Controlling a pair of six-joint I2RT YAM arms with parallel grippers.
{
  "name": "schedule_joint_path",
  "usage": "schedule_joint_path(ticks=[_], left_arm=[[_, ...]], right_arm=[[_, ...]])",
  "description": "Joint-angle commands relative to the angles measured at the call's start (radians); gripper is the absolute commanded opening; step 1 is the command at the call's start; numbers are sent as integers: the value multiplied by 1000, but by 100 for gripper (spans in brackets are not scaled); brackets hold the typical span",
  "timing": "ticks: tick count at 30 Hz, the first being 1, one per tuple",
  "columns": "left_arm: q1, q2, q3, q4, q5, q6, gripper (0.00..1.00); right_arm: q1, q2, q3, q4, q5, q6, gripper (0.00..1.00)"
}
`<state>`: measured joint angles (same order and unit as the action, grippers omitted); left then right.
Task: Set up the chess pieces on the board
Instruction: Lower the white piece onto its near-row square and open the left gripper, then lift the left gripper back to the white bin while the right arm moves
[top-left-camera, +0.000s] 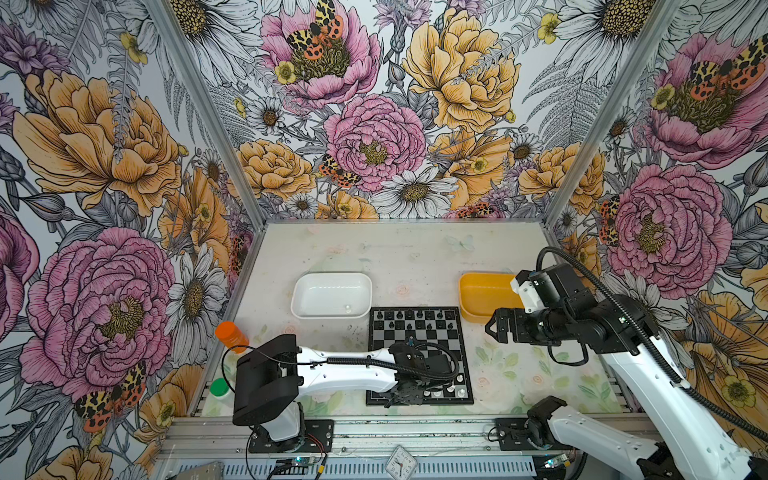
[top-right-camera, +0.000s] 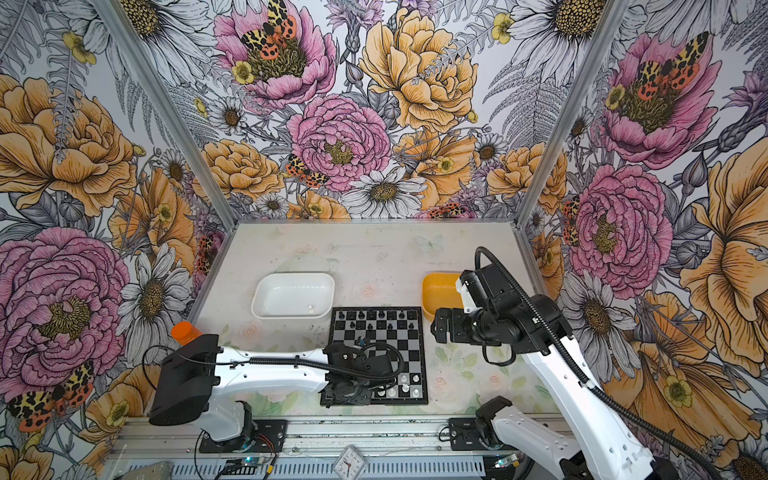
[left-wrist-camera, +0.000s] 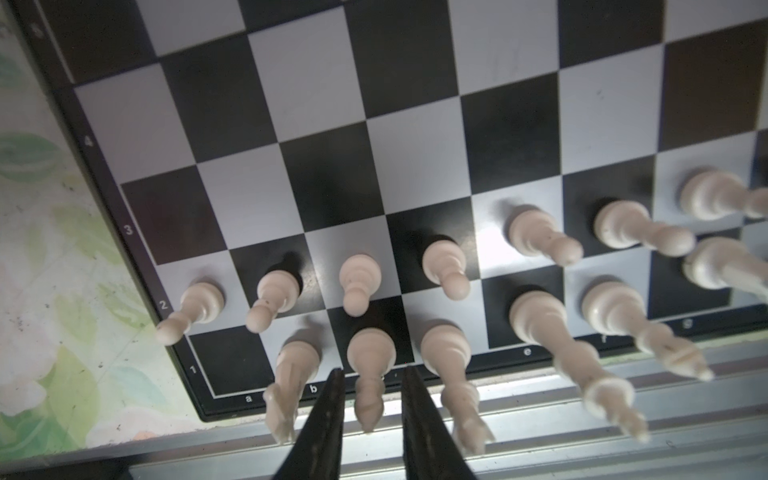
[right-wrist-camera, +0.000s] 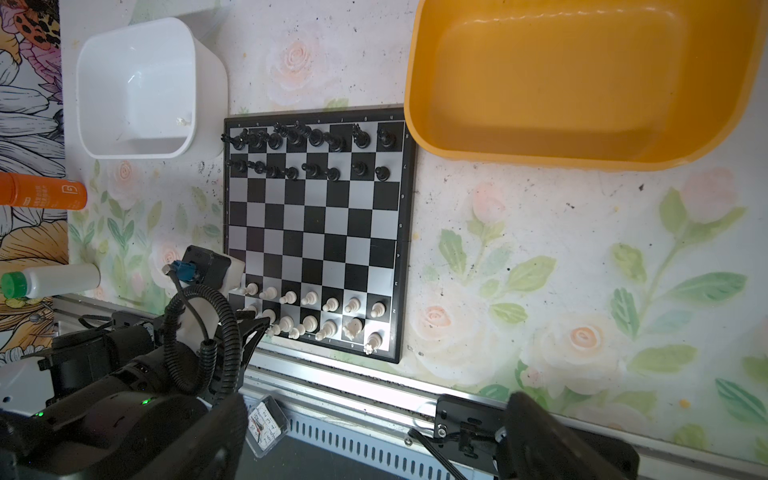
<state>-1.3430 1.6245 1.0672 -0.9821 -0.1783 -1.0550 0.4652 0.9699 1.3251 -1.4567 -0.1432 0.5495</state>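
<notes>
The board (right-wrist-camera: 316, 232) is laid at the near edge of the worktop (top-left-camera: 519, 374), black chess pieces (right-wrist-camera: 316, 139) ranked along its far rows, white along the near. One white back-row piece (left-wrist-camera: 370, 353) is straddled, ungripped, by the narrowly parted left gripper (left-wrist-camera: 372, 370), seemingly for release. The right gripper (top-left-camera: 494, 327) is held wide beside the board. "a", "b", "e", "f" and "1" to "4" are legible on the rim.

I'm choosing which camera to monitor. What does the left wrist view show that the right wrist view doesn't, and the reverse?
Left wrist only: the left pincer open, a finger either side of a white piece in the edge row, and the bare corner square. Right wrist only: two rows of black pieces, the white tray holding one stray piece, the empty yellow tray. Both: the board and the white rows.
</notes>
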Motion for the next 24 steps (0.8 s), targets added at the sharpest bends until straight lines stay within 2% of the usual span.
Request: schedule_joint_path(ticks=[1,2,14,15,20,24], left_arm=[[8,-16,13,11,5,6,27],[37,-22,16,10,2,7,27],[104,-107,40,-27,-24,28,27],[116,-120,54,-40,-57,35,27],[216,-199,149,-107,-107,91,29],[373,-282,215,-149,-142,152,34]], right_arm=[[-5,-2,21,-2,14,-11,99],[-6,0,22,-2,13,-11,99],[-13,24,43,2,14,-35,99],[-14,29,48,4,14,-38,99],[-23,72,92,14,15,-61,99],[-26,133,143,40,7,-74,99]])
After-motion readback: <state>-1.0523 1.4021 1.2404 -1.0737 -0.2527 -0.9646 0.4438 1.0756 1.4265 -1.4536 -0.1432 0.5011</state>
